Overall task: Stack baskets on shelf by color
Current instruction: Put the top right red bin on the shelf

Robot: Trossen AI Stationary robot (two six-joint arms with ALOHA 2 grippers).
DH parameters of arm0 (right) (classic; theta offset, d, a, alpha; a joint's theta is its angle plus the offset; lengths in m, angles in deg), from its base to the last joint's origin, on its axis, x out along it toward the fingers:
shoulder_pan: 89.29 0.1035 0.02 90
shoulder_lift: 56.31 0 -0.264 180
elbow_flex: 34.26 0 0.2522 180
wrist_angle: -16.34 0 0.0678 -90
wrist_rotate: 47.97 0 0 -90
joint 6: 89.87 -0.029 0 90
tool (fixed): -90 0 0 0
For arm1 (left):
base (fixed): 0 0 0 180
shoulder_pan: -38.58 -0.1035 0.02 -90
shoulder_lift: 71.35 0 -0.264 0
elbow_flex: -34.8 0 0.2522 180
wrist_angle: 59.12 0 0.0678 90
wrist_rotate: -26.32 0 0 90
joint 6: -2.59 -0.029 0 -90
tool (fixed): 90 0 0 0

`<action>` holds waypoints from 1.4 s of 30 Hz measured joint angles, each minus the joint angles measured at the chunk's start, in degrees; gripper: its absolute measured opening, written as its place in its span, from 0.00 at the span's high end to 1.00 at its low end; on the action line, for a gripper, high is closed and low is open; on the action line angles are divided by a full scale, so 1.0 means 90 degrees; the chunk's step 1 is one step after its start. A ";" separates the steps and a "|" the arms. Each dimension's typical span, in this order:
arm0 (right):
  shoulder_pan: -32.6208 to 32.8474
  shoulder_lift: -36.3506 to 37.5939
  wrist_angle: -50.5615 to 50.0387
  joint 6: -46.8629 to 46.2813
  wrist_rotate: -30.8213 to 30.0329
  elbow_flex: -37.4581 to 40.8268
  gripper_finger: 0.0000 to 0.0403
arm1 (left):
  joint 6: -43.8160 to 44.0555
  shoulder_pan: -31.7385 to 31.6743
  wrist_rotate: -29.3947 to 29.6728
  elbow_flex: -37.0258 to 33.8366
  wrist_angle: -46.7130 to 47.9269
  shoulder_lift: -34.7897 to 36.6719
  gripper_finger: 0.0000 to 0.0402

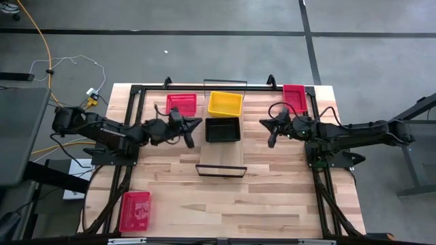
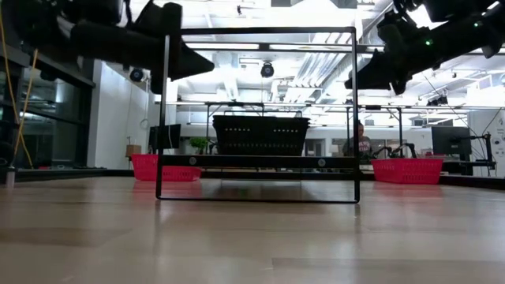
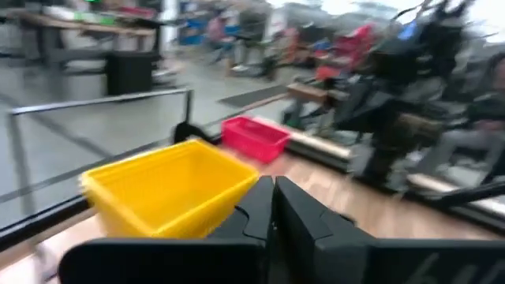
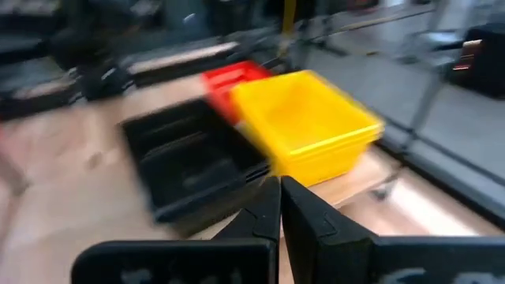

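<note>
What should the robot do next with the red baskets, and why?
Probably open the shut right gripper and reach for the nearest red basket. Only the yellow basket and black basket sit on the shelf; the reds lie on the table.

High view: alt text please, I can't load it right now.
A yellow basket and a black basket sit side by side on the shelf at table centre. The left gripper and right gripper flank the black basket, fingers shut and empty. Three red baskets lie elsewhere on the table.
</note>
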 joint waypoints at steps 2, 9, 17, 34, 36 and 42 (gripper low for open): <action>-0.0056 0.0000 0.0189 -0.0160 -0.0373 0.0000 0.98 | -0.0025 -0.0354 -0.0828 -0.0199 -0.0451 -0.0002 0.99; -0.0859 -0.0106 -0.1425 -0.0083 -0.0375 -0.1020 0.73 | 0.0370 -0.1295 -0.2915 -0.0092 -0.0983 0.0000 1.00; -0.2310 -0.1134 -0.5415 -0.0341 -0.0720 -0.2414 0.43 | 0.0661 -0.1207 -0.3638 -0.0038 -0.0997 0.0002 1.00; -0.4641 -0.2380 -0.3959 -0.1991 -0.1411 -0.2375 0.49 | 0.0667 -0.0864 -0.3626 -0.0038 -0.0970 0.0000 1.00; -0.4925 -0.2386 -0.3504 -0.2401 -0.1352 -0.2375 0.51 | 0.0667 -0.0864 -0.3626 -0.0038 -0.0970 0.0000 1.00; -0.5246 -0.2811 -0.2657 -0.3323 -0.1211 -0.2375 0.58 | 0.0786 -0.0861 -0.3630 -0.0038 -0.0970 -0.0002 1.00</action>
